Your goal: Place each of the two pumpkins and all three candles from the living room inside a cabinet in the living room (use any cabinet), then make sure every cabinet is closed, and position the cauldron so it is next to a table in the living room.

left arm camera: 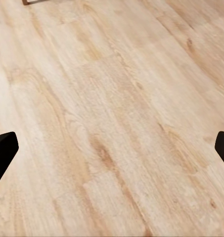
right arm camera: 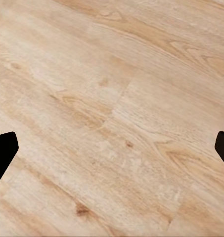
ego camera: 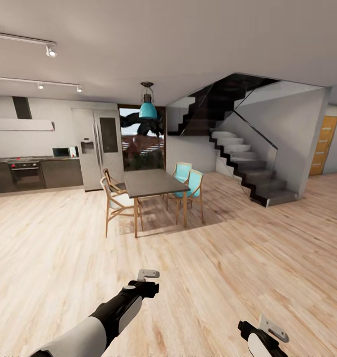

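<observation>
Dining table [ego camera: 153, 182] and chairs [ego camera: 120, 201] ahead

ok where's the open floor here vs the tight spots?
Open: the wood floor from both grippers up to the dining table, and the wide stretch on the robot's right between table and staircase. Left gripper and right gripper hang open over bare planks. Crowded: around the table, ringed by chairs.

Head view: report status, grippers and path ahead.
Left gripper open, empty. Right gripper open, empty. Both over wood floor. Dining table with chairs ahead, staircase beyond on the right.
</observation>
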### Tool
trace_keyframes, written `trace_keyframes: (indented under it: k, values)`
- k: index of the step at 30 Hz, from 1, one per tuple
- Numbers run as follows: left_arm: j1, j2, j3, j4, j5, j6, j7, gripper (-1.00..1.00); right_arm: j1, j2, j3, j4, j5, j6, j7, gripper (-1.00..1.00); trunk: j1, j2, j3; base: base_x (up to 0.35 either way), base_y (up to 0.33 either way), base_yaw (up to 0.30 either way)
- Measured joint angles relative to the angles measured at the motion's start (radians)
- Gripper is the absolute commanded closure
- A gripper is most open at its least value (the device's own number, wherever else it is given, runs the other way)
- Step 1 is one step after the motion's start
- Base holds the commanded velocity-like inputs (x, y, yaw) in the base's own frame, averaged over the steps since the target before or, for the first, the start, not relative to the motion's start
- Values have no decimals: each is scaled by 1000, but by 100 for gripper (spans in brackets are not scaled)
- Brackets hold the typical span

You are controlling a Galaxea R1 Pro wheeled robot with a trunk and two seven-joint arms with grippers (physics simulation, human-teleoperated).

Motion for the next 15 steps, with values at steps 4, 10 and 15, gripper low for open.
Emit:
trace_keyframes:
  k: [4, 10, 15]
  values:
    - [0, 0, -15, 0, 0, 0, 0, -100, 0, 1, 1, 0, 0, -3, 0, -100, 0, 0, -7, 0, 0, 0]
    - [0, 0, -38, 0, 0, 0, 1, -100, 0, 2, 1, 0, 2, -8, -1, -100, 0, 0, -16, 0, 0, 0]
    - [0, 0, -42, 0, 0, 0, 1, -100, 0, 5, 3, -2, 4, -9, -1, -100, 0, 0, -20, 0, 0, 0]
